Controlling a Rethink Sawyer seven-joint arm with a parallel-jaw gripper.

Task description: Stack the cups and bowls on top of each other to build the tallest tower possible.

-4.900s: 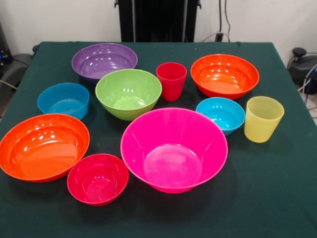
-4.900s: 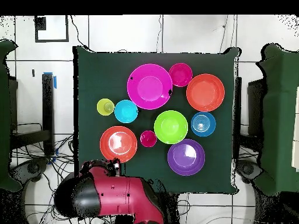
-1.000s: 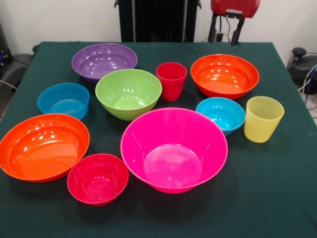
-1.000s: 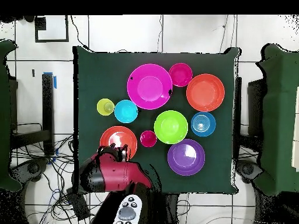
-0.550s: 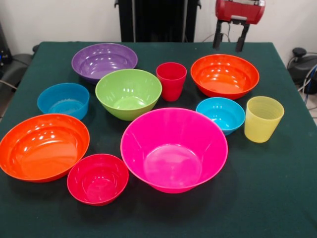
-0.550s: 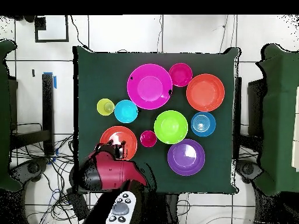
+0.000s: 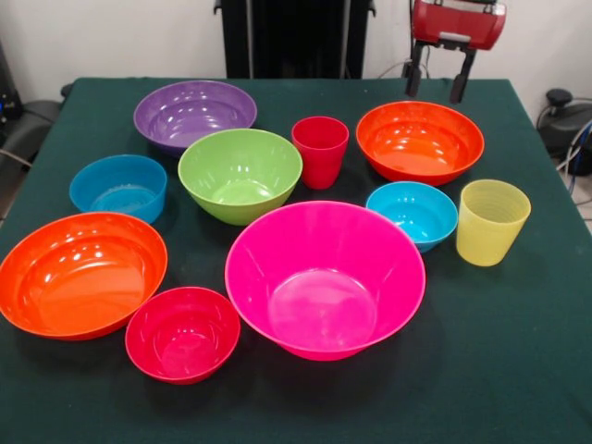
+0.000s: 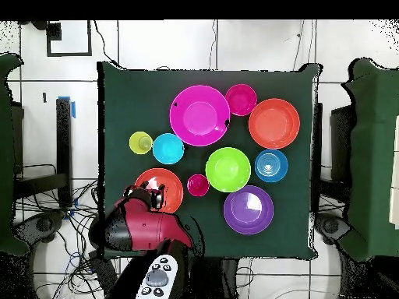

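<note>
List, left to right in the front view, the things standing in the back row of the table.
Purple bowl → red cup → orange bowl, with the gripper hanging above that bowl's far rim, jaws open and empty.

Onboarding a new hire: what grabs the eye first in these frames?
The big pink bowl dominates the table's near middle, ringed by smaller bright bowls, none stacked yet. The gripper hangs open at the far edge, just above the orange bowl that sits behind the yellow cup.
</note>
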